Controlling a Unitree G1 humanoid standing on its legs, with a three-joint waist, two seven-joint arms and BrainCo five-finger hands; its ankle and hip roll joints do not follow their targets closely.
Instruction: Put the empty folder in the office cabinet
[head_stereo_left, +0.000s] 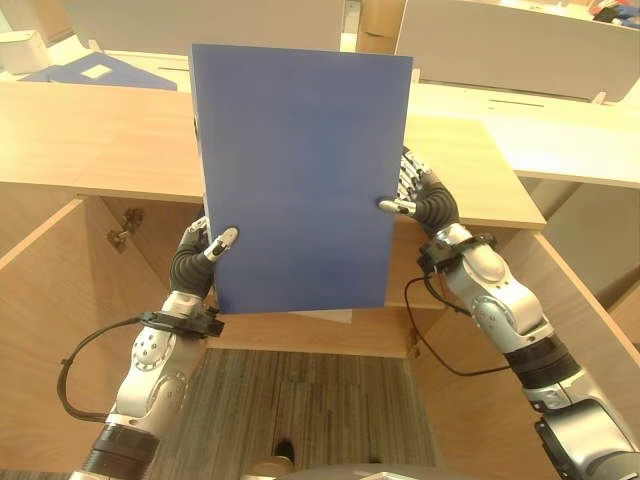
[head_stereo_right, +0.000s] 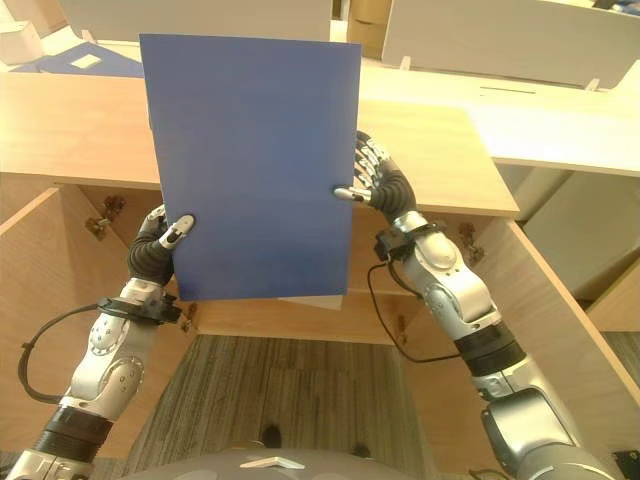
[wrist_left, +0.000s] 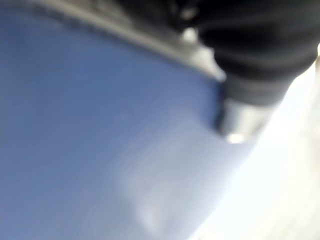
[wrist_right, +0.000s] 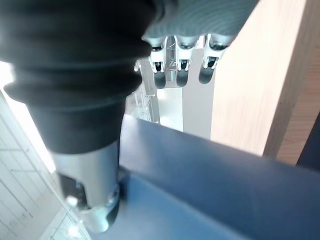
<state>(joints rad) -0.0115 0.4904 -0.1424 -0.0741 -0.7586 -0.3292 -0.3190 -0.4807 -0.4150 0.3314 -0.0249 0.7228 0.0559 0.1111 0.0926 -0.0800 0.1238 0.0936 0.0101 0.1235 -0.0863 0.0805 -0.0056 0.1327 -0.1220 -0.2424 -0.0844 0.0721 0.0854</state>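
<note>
The left hand (head_stereo_left: 200, 255) has fingers clamped, and the open right hand (head_stereo_left: 425, 200) just its thumb resting, on the blue folder (head_stereo_left: 300, 170), held upright above the open cabinet (head_stereo_left: 60, 290), not yet inside.

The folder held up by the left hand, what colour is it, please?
The folder is plain dark blue, seen best in the left eye view.

office: desks (head_stereo_left: 100, 130), cabinet (head_stereo_left: 60, 300)

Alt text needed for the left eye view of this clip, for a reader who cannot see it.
A flat blue rectangular folder is held upright in front of an open light-wood office cabinet, hiding much of its opening. The left hand pinches its lower left edge and the open right hand touches its right edge.
</note>
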